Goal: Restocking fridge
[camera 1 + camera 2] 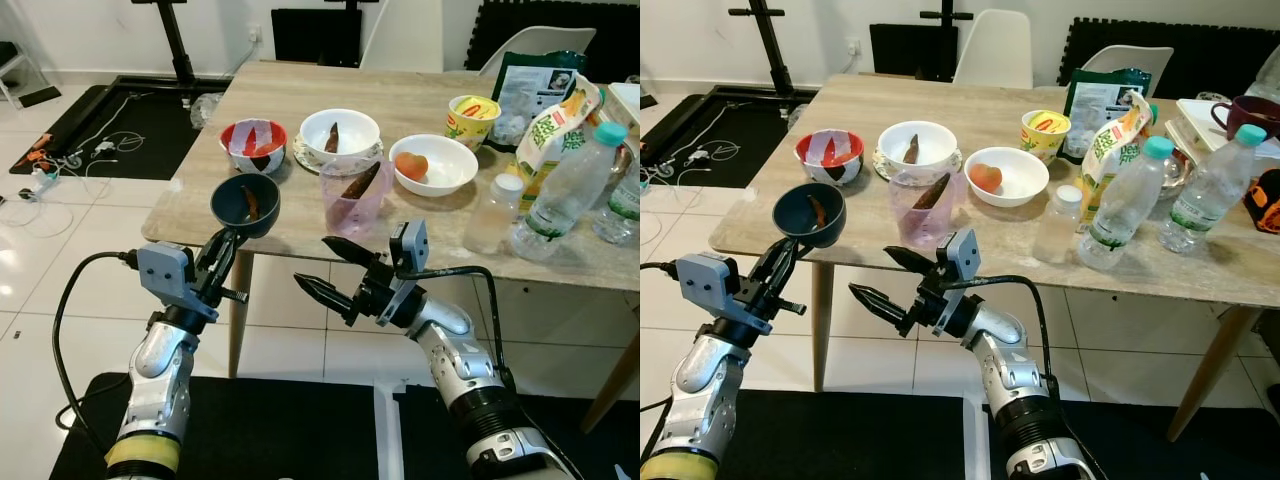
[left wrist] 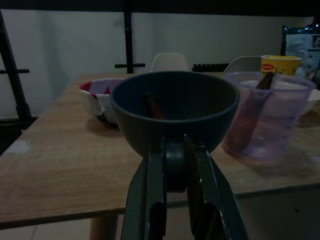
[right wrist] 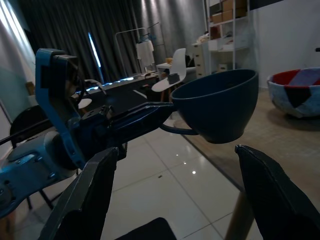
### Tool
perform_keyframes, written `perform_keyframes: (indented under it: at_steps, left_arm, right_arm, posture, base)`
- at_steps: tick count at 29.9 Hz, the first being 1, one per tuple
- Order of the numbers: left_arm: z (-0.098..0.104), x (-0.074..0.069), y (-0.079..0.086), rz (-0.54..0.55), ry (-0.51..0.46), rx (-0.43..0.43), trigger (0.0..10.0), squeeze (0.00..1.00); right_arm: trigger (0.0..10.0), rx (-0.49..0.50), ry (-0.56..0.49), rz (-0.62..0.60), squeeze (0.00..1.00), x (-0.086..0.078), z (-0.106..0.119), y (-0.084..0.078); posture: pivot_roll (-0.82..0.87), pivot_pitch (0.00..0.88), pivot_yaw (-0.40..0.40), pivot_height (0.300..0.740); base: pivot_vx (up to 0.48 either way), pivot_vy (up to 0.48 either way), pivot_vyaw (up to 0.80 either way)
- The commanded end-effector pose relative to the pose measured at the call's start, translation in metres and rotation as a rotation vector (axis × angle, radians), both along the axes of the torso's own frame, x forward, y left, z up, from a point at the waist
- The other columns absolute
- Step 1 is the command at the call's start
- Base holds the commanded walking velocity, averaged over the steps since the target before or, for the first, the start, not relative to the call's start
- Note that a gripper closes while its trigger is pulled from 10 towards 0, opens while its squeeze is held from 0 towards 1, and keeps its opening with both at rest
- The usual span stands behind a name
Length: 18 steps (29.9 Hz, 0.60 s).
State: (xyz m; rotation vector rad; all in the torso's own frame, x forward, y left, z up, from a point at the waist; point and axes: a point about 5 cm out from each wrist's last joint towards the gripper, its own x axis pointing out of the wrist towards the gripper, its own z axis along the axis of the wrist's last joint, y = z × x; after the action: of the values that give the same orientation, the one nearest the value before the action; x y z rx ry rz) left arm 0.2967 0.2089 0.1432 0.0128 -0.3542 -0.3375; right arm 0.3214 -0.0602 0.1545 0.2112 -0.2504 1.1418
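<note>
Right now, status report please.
Left gripper shut on dark blue cup, held off table edge. Right gripper open, empty. Purple jug just beyond.

We see a light wood-grain table standing on a white tiled floor. Resting on the tabletop are:

- a red-and-white patterned bowl, near the left edge;
- a white bowl on a saucer, holding a dark brown piece;
- a translucent pink measuring cup, just in front of that bowl, holding another brown piece;
- a second white bowl, holding an orange-red fruit;
- a yellow instant-noodle cup;
- a dark green pouch, upright behind the cup;
- a small clear bottle with a white cap;
- a green-capped water bottle;
- a second green-capped water bottle;
- a dark mug, on a white stack at the far right.
</note>
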Motion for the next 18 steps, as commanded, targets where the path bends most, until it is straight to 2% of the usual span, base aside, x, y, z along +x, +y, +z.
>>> perform_keyframes:
  at_steps: [1,3,6,14,15,18]
  left_arm:
    - [-0.001,-0.005,-0.004,-0.076,0.028,0.022,10.0,0.00]
    - [-0.004,-0.009,-0.011,-0.144,0.060,0.012,10.0,0.00]
    - [-0.010,-0.015,-0.012,-0.192,0.098,-0.004,10.0,0.00]
    - [-0.013,-0.022,-0.004,-0.202,0.122,-0.019,10.0,0.00]
    - [-0.017,-0.025,0.000,-0.226,0.153,-0.019,10.0,0.00]
    - [-0.018,-0.027,0.000,-0.243,0.166,-0.023,10.0,0.00]
  right_arm:
    - [10.0,0.019,0.025,0.007,0.00,-0.003,-0.003,-0.008]
    - [10.0,0.026,0.038,0.010,0.00,-0.005,-0.005,-0.015]
    - [10.0,0.022,0.052,0.011,0.00,-0.008,-0.008,-0.022]
    - [10.0,0.020,0.065,0.012,0.00,-0.010,-0.011,-0.026]
    - [10.0,0.021,0.087,0.032,0.00,-0.012,-0.013,-0.026]
    - [10.0,0.015,0.095,0.037,0.00,-0.013,-0.014,-0.026]
  posture:
    - [0.06,0.075,-0.004,0.740]
    - [0.05,0.072,-0.001,0.740]
    - [0.04,0.069,0.005,0.740]
    - [0.04,0.068,0.007,0.740]
    - [0.04,0.068,0.002,0.740]
    - [0.04,0.067,-0.001,0.740]
  base:
    - [0.000,0.000,0.00]
    - [0.000,0.000,0.00]
    - [0.000,0.000,0.00]
    - [0.000,0.000,0.00]
    - [0.000,0.000,0.00]
    - [0.000,0.000,0.00]
